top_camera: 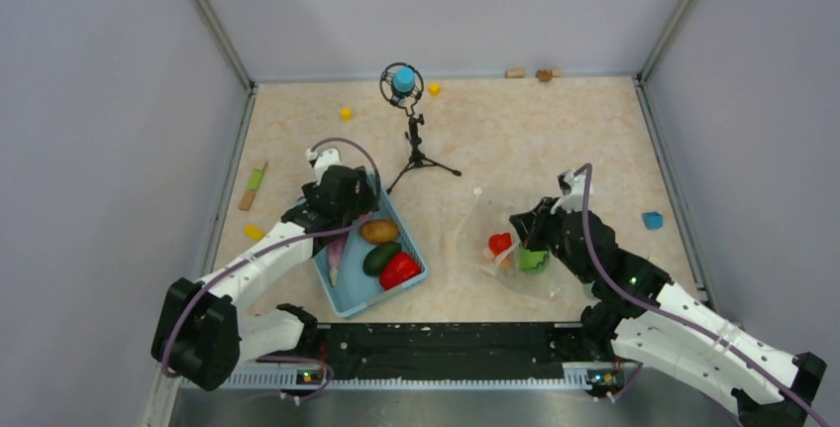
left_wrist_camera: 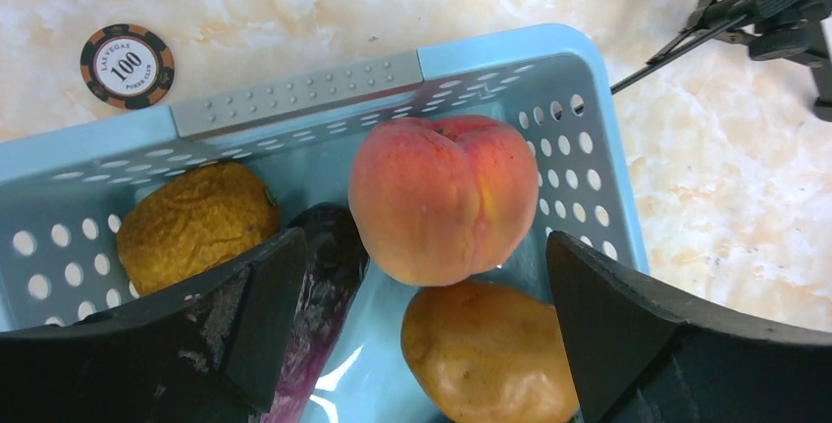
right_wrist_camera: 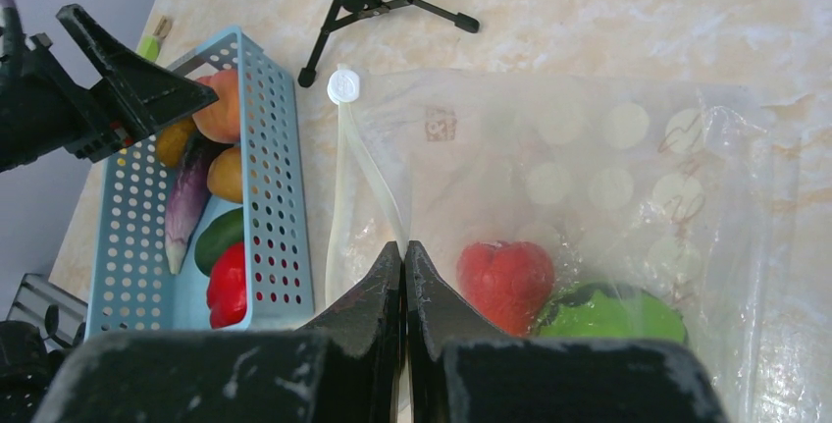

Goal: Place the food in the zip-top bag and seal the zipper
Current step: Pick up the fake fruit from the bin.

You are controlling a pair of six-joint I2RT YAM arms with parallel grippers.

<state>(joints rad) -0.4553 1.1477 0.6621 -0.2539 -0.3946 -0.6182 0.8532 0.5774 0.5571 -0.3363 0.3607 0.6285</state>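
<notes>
The light blue basket holds the food: a brown potato, a dark green piece, a red pepper and a purple eggplant. My left gripper is open over the basket's far end, its fingers on either side of a peach and the potato, gripping nothing. The dotted zip-top bag lies to the right with a red piece and a bright green piece inside. My right gripper is shut on the bag's mouth edge by the zipper.
A small tripod with a blue-topped microphone stands behind the basket and the bag. A poker chip lies beyond the basket. Yellow cubes, a green-and-orange stick and a blue cube lie on the table.
</notes>
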